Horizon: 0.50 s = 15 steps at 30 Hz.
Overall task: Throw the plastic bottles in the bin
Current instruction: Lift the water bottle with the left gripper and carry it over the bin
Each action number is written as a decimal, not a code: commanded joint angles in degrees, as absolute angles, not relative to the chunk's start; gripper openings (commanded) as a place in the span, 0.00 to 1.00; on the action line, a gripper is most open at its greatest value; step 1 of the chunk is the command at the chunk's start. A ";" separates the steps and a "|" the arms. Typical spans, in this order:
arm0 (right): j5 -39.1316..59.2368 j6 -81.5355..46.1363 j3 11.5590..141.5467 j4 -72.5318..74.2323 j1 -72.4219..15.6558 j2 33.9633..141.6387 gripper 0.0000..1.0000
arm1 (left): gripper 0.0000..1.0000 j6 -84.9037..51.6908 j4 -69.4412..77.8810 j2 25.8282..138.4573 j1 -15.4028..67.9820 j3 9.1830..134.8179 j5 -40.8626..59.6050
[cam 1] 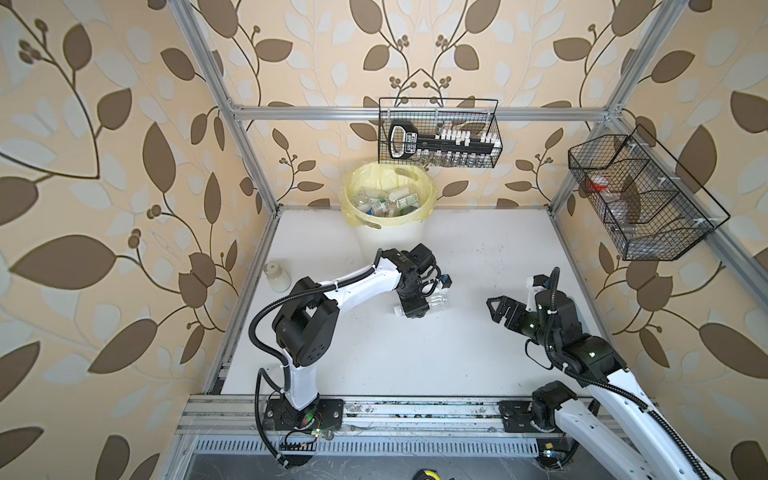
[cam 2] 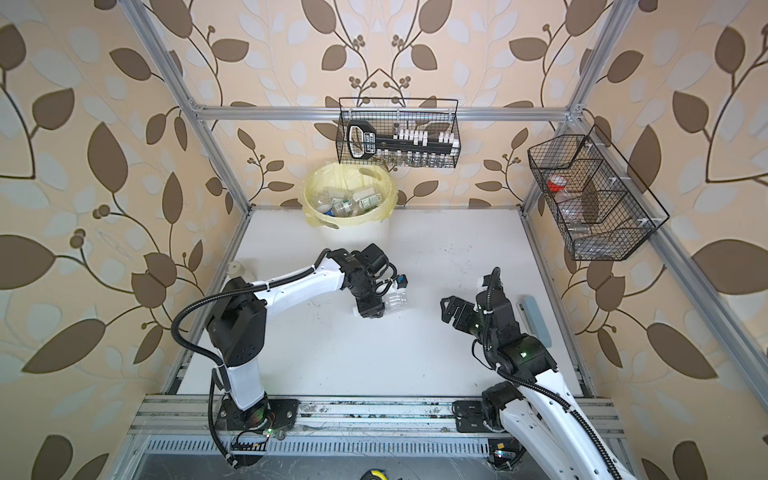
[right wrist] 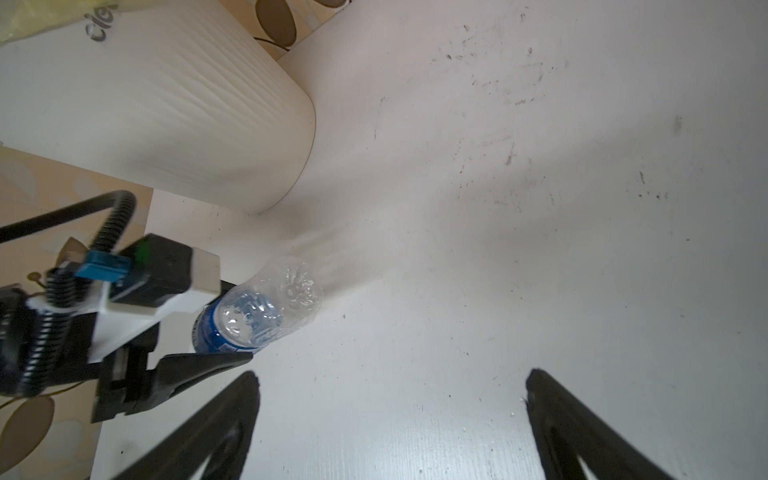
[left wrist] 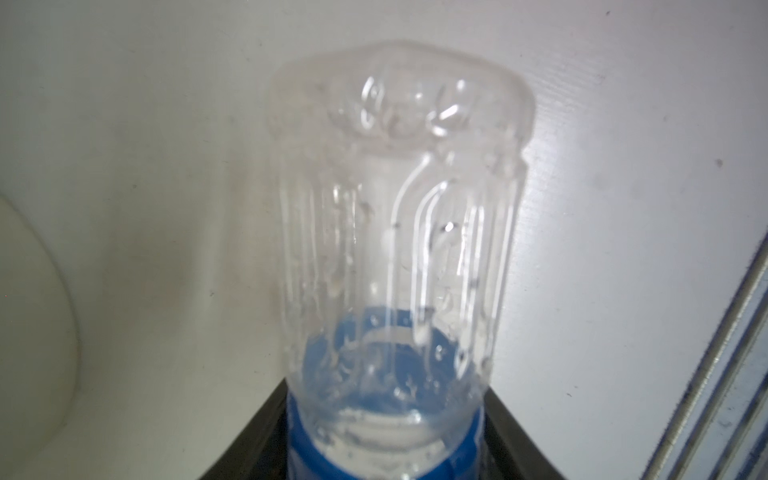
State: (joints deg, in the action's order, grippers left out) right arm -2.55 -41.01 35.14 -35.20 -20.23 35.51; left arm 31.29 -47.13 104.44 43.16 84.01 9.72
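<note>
**Gripping the bottle, with the bin just behind it**

The left gripper reaches down at mid-table, its jaws pressed against both sides of a clear bottle at the blue label. The left wrist view shows the black jaws flush with the plastic, so this looks like a grip and not a hover. The bottle lies on its side on the table. Its long axis runs across the table, white cap toward the left arm's side and clear base toward the right arm.

The bin stands beyond the bottle, toward the back wall and near it, with several bottles already inside. Its rim sits well above the bottle, so the next move is probably a lift first, then a carry away from the robot.

The right gripper hangs well to the side, jaws wide apart and empty, so the left arm is the better placed.
</note>
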 commanded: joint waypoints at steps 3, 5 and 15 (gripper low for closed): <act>-1.46 -42.27 33.66 -34.57 -20.07 34.13 1.00 | 0.55 28.34 -52.94 99.32 43.43 88.94 8.52; -1.19 -42.44 33.35 -34.63 -20.08 33.80 1.00 | 0.54 27.54 -55.73 99.32 43.33 90.81 8.31; -1.47 -43.77 32.52 -35.05 -20.05 31.23 1.00 | 0.55 22.63 -58.27 94.59 39.89 94.39 9.96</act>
State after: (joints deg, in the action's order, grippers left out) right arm -1.50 -42.78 33.36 -34.92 -20.23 32.18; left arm 25.21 -55.88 98.74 42.19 90.52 8.29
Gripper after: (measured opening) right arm 0.999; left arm 0.597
